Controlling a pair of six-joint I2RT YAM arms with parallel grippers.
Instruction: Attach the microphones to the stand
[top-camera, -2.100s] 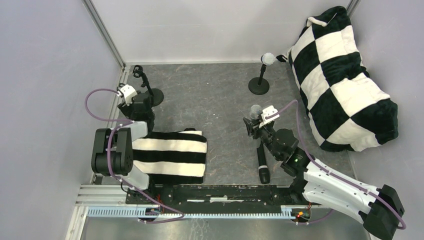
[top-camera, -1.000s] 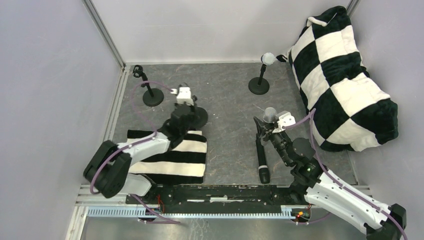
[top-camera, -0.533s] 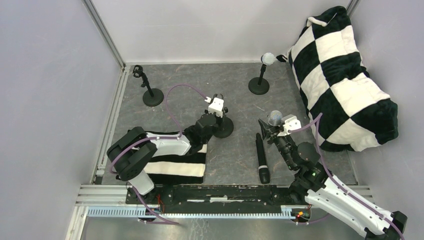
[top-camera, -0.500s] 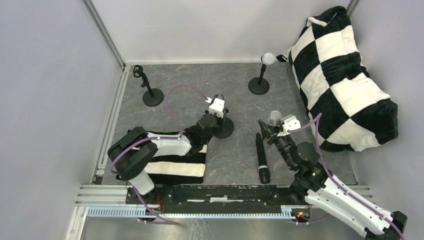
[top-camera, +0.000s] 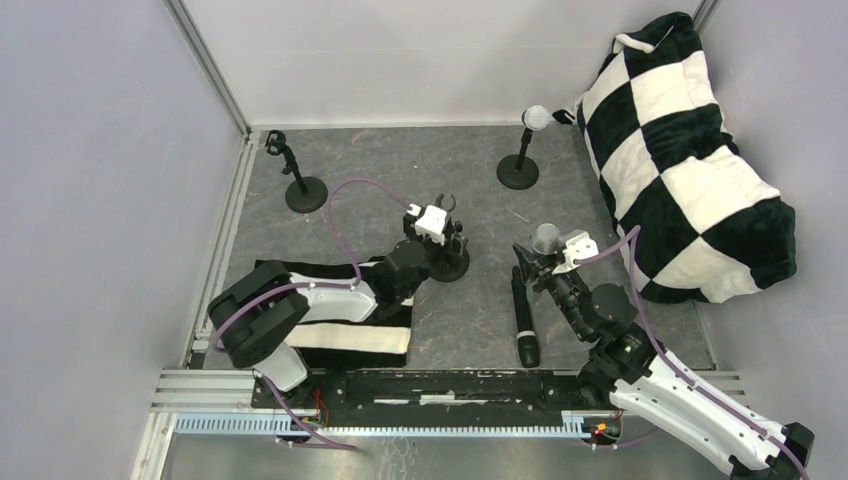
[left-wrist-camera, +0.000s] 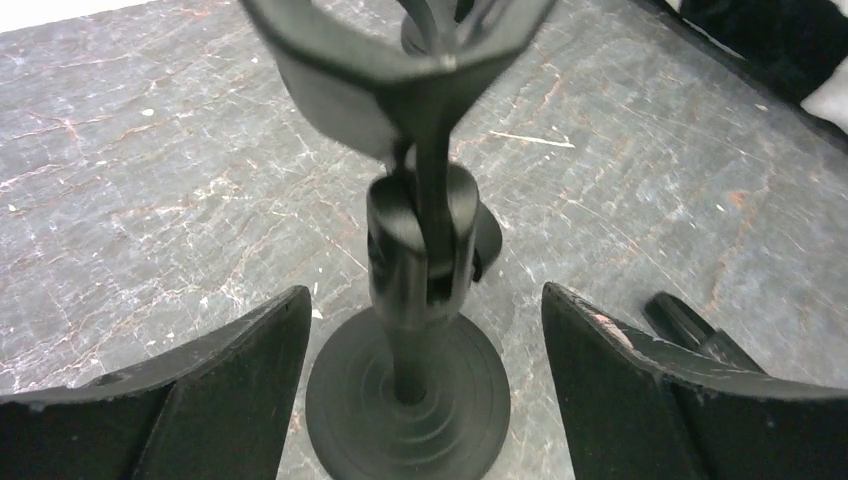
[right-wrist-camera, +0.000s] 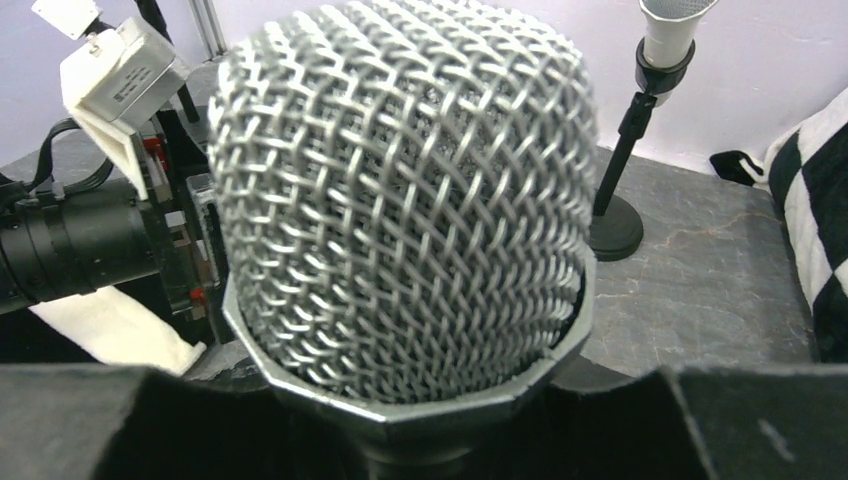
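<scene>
My left gripper (top-camera: 452, 247) is open around a black stand (top-camera: 447, 258) at the table's middle. In the left wrist view the stand's post (left-wrist-camera: 420, 250) rises between my spread fingers (left-wrist-camera: 240, 370), untouched, with its empty clip above. My right gripper (top-camera: 537, 262) is shut on the silver-grey microphone (top-camera: 545, 238), held upright just right of that stand. Its mesh head (right-wrist-camera: 400, 200) fills the right wrist view. The black microphone (top-camera: 522, 318) lies on the table. The white microphone (top-camera: 537, 118) sits in the far stand (top-camera: 518, 172). Another empty stand (top-camera: 303, 190) is at back left.
A black-and-white checkered pillow (top-camera: 690, 160) fills the right side. A striped cloth (top-camera: 345, 325) lies under my left arm. A metal rail (top-camera: 430, 385) runs along the near edge. Grey walls close the back and left.
My left arm swept from back left to the middle, a black stand coming with it; its fingers now stand apart from the post. My right gripper carried the silver-grey microphone slightly right.
</scene>
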